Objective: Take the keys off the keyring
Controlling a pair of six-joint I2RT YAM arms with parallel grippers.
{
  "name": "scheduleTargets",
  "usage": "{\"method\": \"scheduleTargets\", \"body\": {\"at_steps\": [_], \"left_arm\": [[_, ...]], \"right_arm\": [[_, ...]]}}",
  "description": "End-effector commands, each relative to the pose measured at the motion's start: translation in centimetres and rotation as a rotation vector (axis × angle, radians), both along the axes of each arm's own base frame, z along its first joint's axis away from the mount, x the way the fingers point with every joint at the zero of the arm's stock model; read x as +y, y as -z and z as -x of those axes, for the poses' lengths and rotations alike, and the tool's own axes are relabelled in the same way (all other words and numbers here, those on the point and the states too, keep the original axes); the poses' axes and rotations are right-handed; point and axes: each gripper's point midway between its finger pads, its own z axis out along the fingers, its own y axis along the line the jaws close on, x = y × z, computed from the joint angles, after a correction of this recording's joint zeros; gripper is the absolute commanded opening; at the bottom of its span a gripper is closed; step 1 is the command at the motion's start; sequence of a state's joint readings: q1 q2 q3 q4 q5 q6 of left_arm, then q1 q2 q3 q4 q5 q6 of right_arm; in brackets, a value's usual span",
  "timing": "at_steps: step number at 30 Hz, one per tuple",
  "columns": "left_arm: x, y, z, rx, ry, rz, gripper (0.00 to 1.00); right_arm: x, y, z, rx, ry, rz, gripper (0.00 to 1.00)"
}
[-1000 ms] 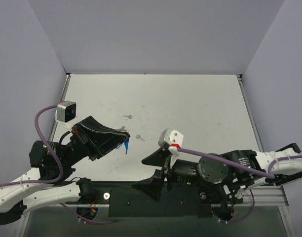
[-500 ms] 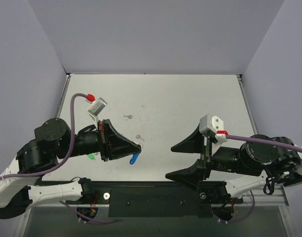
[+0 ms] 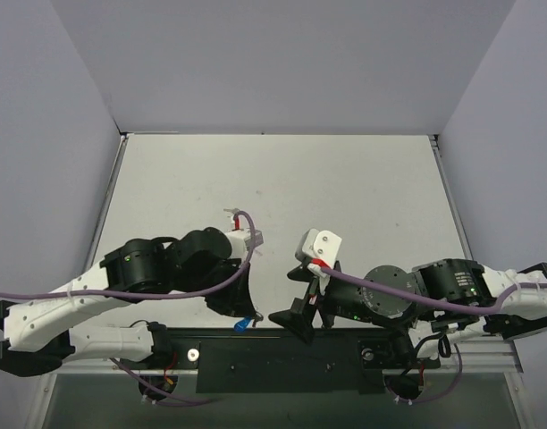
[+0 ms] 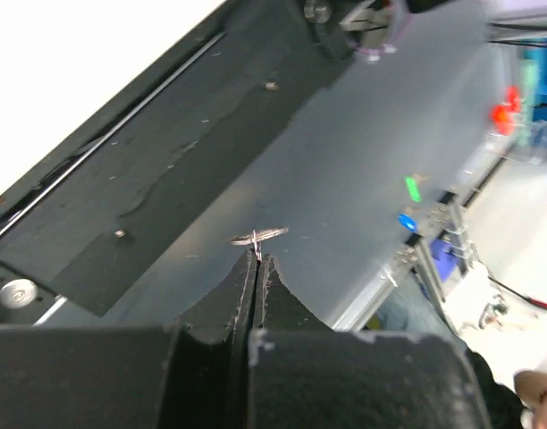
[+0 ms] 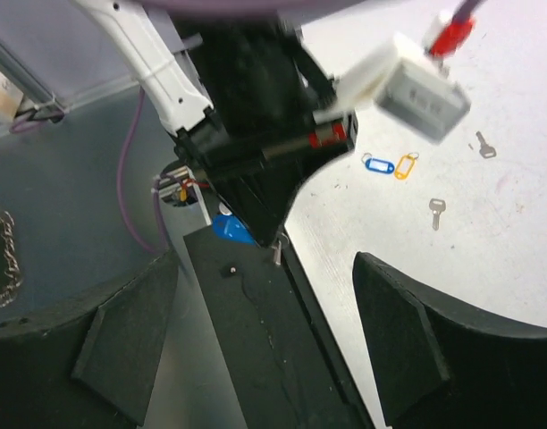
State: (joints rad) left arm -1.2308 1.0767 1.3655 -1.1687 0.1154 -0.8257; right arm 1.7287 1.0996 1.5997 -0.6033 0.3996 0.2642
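left gripper (image 4: 255, 257) pinched shut on the thin keyring (image 4: 258, 236) right at its tips, mid-frame in its wrist cam, right gripper (image 5: 265, 264) gaping wide open nearby, two loose keys (image 5: 437, 210) on the table (image 5: 524, 223), left of centre

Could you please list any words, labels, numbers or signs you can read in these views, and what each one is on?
None can be read in any view.
The loose blue tag and yellow tag: any label too small to read.
The hanging blue tag under the left pincer: blurred, nothing legible.
The keyring pinched in it: no marking visible.
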Motion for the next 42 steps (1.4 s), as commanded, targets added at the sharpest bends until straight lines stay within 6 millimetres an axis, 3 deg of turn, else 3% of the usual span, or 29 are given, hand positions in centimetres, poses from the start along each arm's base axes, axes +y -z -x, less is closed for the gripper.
{"method": "scheduleTargets", "body": {"at_steps": [1, 10, 17, 23, 31, 42], "left_arm": [[-0.5, -6.9, 2.4, -0.021, 0.124, 0.308, 0.00], [-1.7, -11.9, 4.6, 0.020, 0.225, 0.556, 0.00], [-2.3, -14.9, 4.2, 0.006, 0.194, 0.663, 0.00], [-2.9, -16.1, 2.9, 0.055, 0.060, 0.703, 0.00], [-2.5, -17.1, 1.7, 0.085, -0.069, 0.779, 0.00], [-3.1, -17.1, 1.8, 0.115, -0.065, 0.816, 0.00]], "right_arm": [[-0.1, -0.5, 1.0, 0.062, -0.095, -0.049, 0.73], [0.1, -2.8, 4.3, 0.136, -0.312, -0.156, 0.72], [1.7, -1.9, 4.7, 0.162, -0.317, -0.135, 0.76], [2.0, -0.8, 2.7, 0.134, -0.195, -0.131, 0.79], [2.0, 0.2, 0.1, 0.064, -0.052, -0.141, 0.71], [2.8, -0.7, -0.6, 0.013, -0.018, -0.189, 0.59]]}}
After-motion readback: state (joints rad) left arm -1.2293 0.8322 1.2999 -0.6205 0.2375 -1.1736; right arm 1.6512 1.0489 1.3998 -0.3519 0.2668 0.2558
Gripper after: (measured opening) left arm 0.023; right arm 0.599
